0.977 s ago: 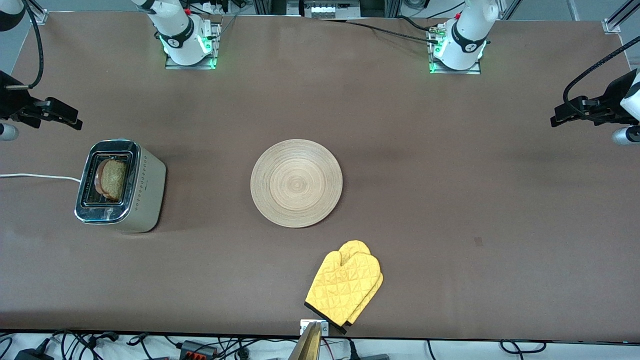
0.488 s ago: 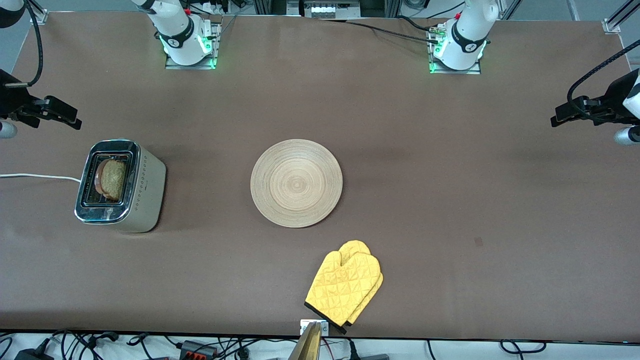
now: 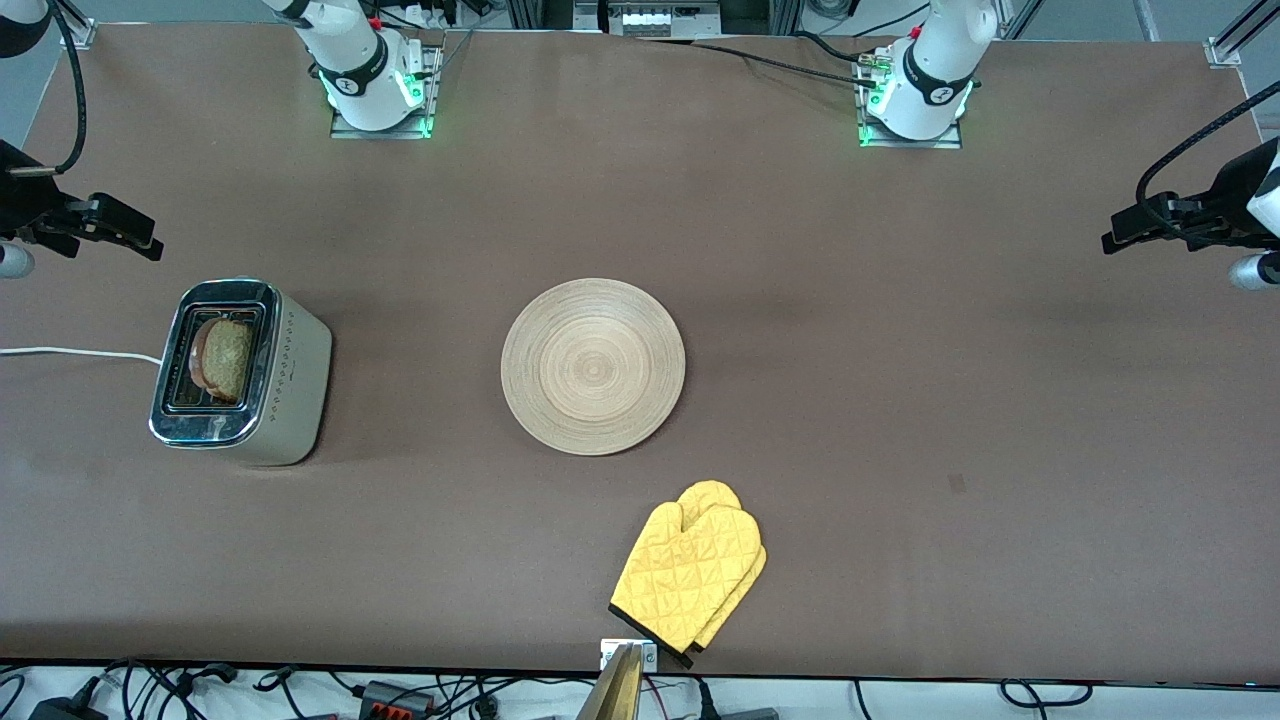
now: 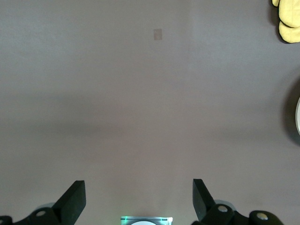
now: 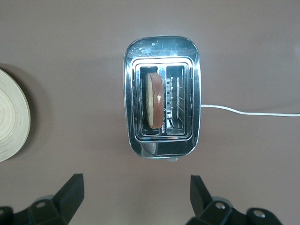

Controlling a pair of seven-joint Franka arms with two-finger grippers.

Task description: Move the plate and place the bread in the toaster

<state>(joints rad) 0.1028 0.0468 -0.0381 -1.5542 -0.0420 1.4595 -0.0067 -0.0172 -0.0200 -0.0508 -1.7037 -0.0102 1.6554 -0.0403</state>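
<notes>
- Bread [image 3: 225, 357] upright in one slot of toaster [image 3: 240, 372], toward the right arm's end.
- Plate [image 3: 593, 366] mid-table, bare.
- Yellow oven mitts [image 3: 690, 574] nearer the camera, apart from plate.
- Left gripper [image 4: 139, 201] and right gripper [image 5: 136, 199] raised over the table ends, fingers spread, holding nothing.

Brown matte counter [image 3: 900, 350] under even overhead light. A yellow quilted oven mitt [image 3: 690, 575] lies at six o'clock near its edge; black cables [image 3: 300, 690] trail below on the pale floor.
</notes>
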